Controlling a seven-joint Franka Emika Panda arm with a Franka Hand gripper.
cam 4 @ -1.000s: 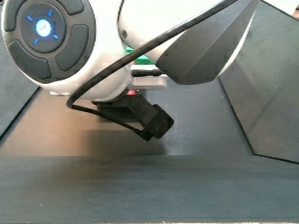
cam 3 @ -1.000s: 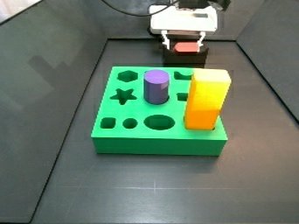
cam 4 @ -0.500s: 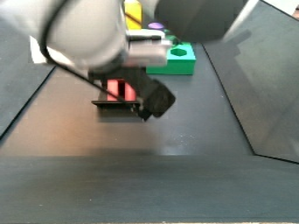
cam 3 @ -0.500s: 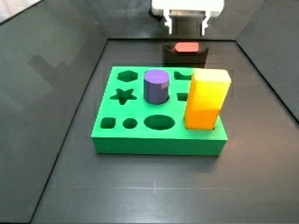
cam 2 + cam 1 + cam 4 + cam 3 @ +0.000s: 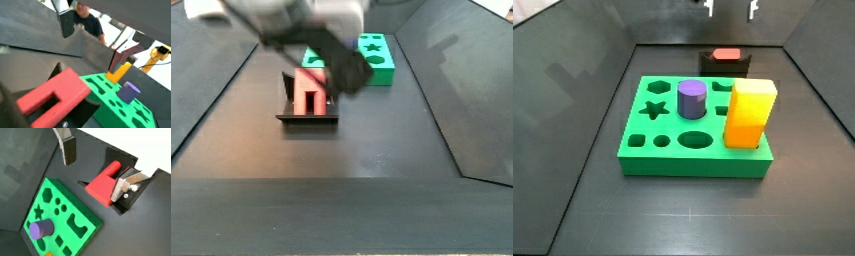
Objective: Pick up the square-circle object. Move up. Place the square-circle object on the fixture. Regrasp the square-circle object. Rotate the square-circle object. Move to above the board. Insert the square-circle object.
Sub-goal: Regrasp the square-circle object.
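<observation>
Wrist views, square-circle object [image 5: 103, 182] on fixture [image 5: 131, 198], gripper [image 5: 93, 164] jaws apart, empty

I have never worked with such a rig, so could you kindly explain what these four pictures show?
A robot arm with a two-finger gripper works over a dark floor. Two cameras ride on its wrist; two stand beside the table. The gripper hangs above the fixture, its silver fingers apart and holding nothing. The red square-circle object rests on that fixture. Nearby lies the green board with shaped holes, carrying a purple cylinder and a yellow block.
</observation>
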